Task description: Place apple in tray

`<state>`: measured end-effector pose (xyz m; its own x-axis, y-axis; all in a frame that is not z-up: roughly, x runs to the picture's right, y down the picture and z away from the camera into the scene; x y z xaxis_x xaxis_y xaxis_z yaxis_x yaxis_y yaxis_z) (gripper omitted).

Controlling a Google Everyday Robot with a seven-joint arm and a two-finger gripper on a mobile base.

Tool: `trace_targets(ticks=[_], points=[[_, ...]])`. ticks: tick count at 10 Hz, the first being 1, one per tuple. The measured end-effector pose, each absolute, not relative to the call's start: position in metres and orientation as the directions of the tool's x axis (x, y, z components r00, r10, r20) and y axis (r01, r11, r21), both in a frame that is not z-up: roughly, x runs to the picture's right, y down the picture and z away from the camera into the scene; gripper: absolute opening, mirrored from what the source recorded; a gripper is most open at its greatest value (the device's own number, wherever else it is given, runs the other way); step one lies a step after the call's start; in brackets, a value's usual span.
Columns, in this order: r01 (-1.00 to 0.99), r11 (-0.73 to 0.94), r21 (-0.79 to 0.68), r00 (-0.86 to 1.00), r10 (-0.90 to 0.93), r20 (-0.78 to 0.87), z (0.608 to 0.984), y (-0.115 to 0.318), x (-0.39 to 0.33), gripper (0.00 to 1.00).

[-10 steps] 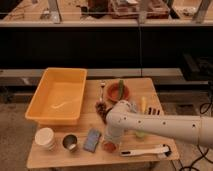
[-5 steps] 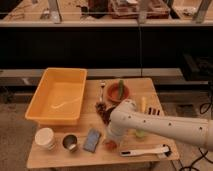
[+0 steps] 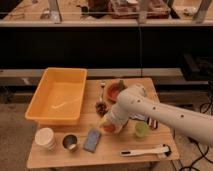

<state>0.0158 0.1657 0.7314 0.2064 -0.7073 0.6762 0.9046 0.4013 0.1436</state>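
On the left of the wooden counter (image 3: 57, 156) sits the tray (image 3: 56, 96), a big yellow-orange bin with raised walls, holding only a pale streak on its floor. In front of it, near the counter's front left corner, stands a short cream-coloured cup (image 3: 45, 138), and just to its right a small metal cup (image 3: 69, 143). Next comes a flat blue-grey packet (image 3: 92, 139) lying at a slant. Behind that, just beside the tray's right wall, is a small dark brown lumpy object (image 3: 101, 107). Further back stands an orange-brown bowl (image 3: 114, 90) with something green in it. The hand (image 3: 108, 126) hangs low over the middle of the counter, at the end of the white arm (image 3: 165, 116) reaching in from the right; it is closed around the apple (image 3: 109, 128), whose red-orange skin shows just beneath it, well apart from the tray and close to the packet. To the right is a small green cup (image 3: 141, 130), just in front of the arm, and along the front edge lies a white long-handled utensil (image 3: 145, 150).
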Motion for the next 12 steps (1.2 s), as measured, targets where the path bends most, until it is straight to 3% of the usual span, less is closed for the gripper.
trace_targets(ticks=[6, 9, 12], points=[[0.785, 0.48, 0.392, 0.192, -0.789, 0.583, 0.734, 0.004, -0.066, 0.41], [0.735, 0.466, 0.493, 0.145, -0.818, 0.557, 0.722, -0.03, -0.139, 0.41], [0.709, 0.456, 0.538, 0.109, -0.825, 0.555, 0.719, -0.038, -0.213, 0.41]])
